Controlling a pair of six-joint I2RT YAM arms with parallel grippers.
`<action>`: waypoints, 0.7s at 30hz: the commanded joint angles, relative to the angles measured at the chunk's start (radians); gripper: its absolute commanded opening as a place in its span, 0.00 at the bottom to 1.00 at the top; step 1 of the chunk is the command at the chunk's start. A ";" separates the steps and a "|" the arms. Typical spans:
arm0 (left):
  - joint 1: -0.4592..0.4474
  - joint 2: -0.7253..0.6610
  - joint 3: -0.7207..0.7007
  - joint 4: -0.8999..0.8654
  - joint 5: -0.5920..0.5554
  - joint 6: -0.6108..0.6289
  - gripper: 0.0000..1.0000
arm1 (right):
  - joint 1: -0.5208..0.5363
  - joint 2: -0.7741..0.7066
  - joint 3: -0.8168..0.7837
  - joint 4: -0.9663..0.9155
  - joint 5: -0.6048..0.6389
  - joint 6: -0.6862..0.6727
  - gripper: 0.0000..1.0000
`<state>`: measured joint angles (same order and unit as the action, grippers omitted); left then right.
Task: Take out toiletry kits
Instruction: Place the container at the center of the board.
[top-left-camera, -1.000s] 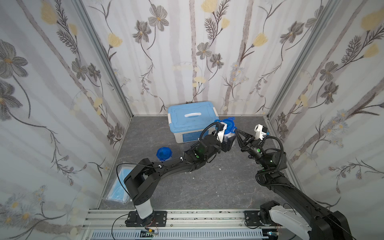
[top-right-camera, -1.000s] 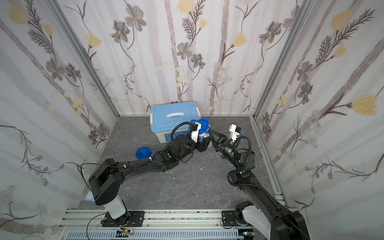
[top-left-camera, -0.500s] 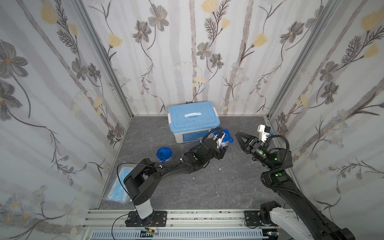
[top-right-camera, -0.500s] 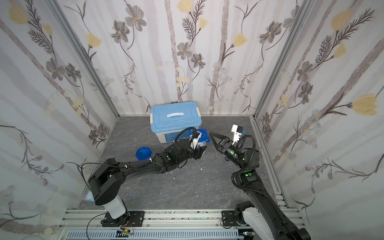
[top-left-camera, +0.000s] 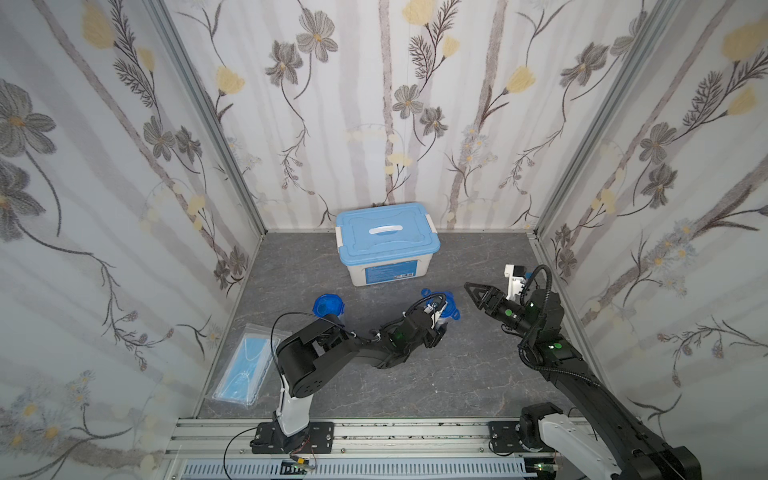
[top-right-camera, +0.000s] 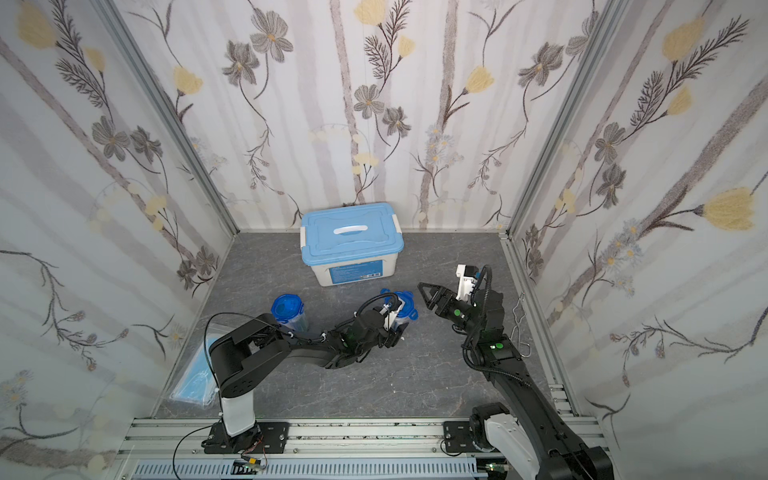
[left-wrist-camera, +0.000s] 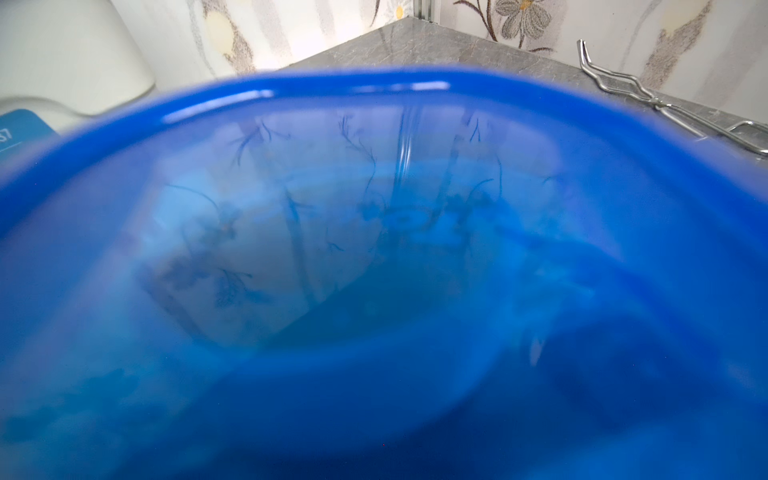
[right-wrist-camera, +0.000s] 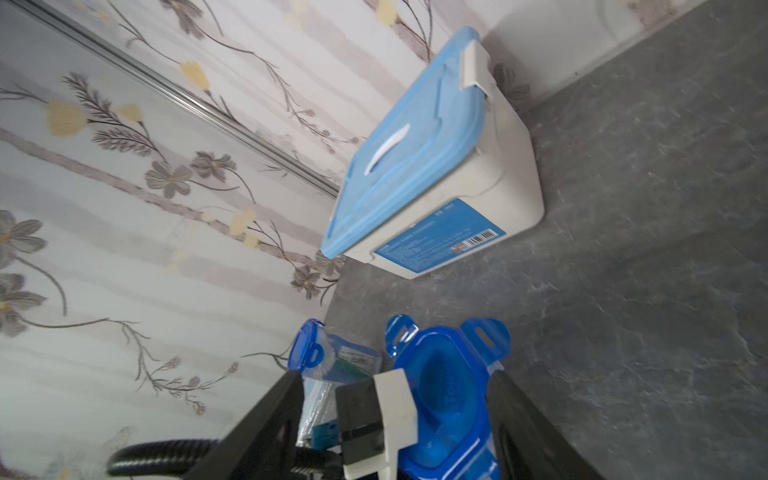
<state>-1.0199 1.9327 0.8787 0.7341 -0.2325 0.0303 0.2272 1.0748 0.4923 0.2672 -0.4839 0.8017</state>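
Observation:
One toiletry kit, a translucent cup with a blue tabbed lid, sits low over the grey floor in front of the box. My left gripper is shut on its body. That blue lid fills the left wrist view and hides the jaws. My right gripper stands open a little to the cup's right, touching nothing. A second lidded cup stands upright further left.
The large white box with a light-blue lid stands shut at the back wall. A flat bag of blue face masks lies front left. A pair of metal tongs lies along the right wall.
My left gripper has brought the cup down and forward from beside the box. The right gripper, shut at the cup's lid before, has opened and come down.

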 joint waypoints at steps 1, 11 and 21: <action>-0.016 0.058 -0.011 0.351 -0.058 0.054 0.41 | 0.001 0.010 -0.042 -0.007 0.045 -0.058 0.72; -0.031 0.133 -0.082 0.558 -0.091 0.039 0.64 | 0.001 0.022 -0.110 0.051 0.057 -0.060 0.72; -0.031 0.092 -0.101 0.529 -0.037 0.019 0.88 | 0.002 0.133 -0.077 0.246 -0.055 -0.051 0.70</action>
<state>-1.0515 2.0399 0.7757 1.2224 -0.2962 0.0521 0.2283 1.1957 0.3977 0.4038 -0.4870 0.7559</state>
